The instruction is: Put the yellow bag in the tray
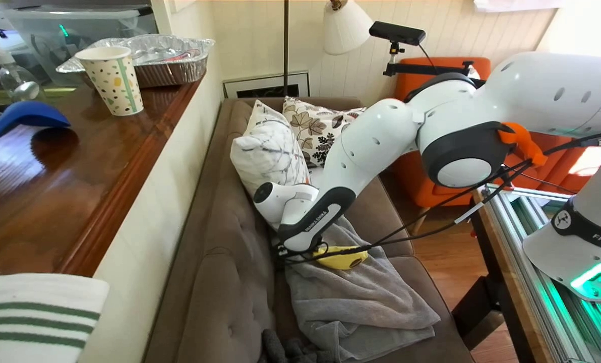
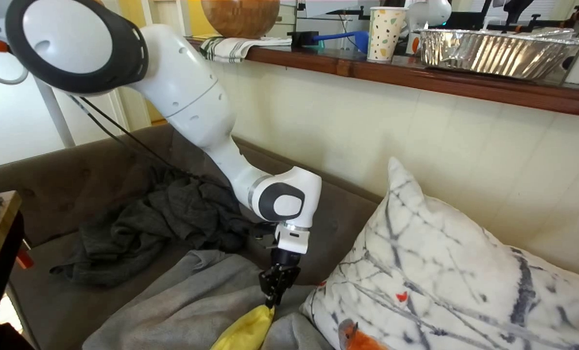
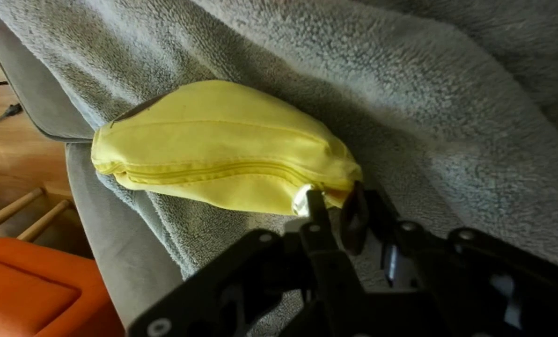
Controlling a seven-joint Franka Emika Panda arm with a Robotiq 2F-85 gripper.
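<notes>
In an exterior view, the yellow bag [image 2: 245, 330] lies left of the branch-print cushion [image 2: 440, 277], its tip pinched in the jaws. With so small a hold, best raise it slowly before crossing to the tray [image 2: 498, 54], set higher than the cushion.

Yellow bag [image 3: 213, 145], one end pinched, foil tray [image 2: 493, 56] on ledge [image 2: 396, 75]

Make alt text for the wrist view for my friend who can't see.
A yellow zippered bag, one end gripped by the end effector, a fuzzy gray blanket beneath. An orange chair and wooden floor show at left.
</notes>
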